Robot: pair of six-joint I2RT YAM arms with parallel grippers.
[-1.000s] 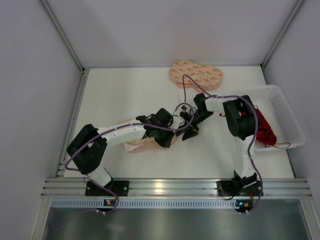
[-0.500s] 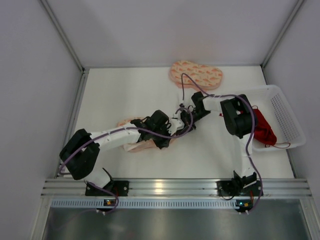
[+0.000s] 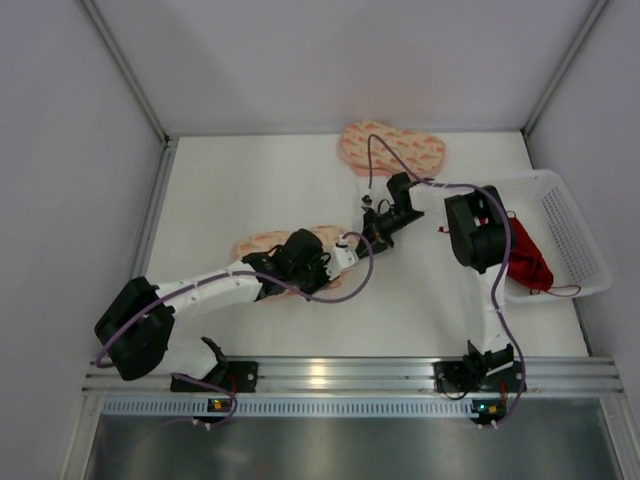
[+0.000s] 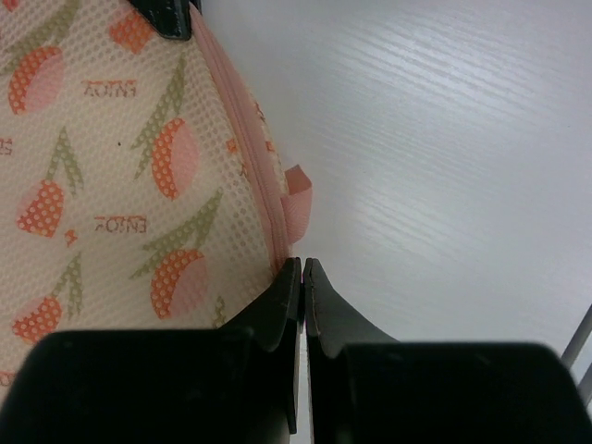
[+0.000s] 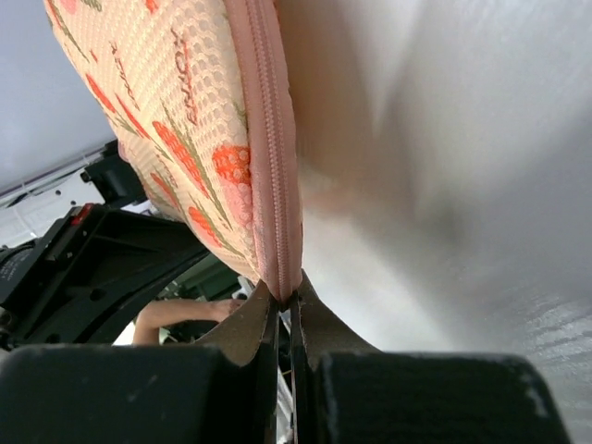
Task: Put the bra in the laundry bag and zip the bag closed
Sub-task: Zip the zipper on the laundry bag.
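Nearest the arm bases, the left fingers [image 4: 273, 310] are pressed together with no gap, their tips pinching the pink bound edge of the laundry bag [image 4: 129, 166], just below a small pink tab [image 4: 296, 199] on that rim. The bag lies mid-tabletop [image 3: 250, 180] under the left forearm, its tulip-print mesh facing up.

A little farther in, the right fingers [image 5: 245, 328] are also fully closed, nipped onto the end of the bag's zip [image 5: 273, 139], which runs up from their tips. The teeth look joined along the whole visible run. Whether the slider itself is between the tips cannot be told.

The red bra [image 3: 525, 262] lies well apart to the right, in the white mesh basket [image 3: 575, 215], touched by neither arm. At the far edge a second pouch [image 3: 392, 148] with the same print lies flat.

As a judgement, the task is barely begun. Both arms have the bag by its rim (a sensible hold for pulling the zip). Opening it, fetching the bra, putting it inside and zipping shut are all left.
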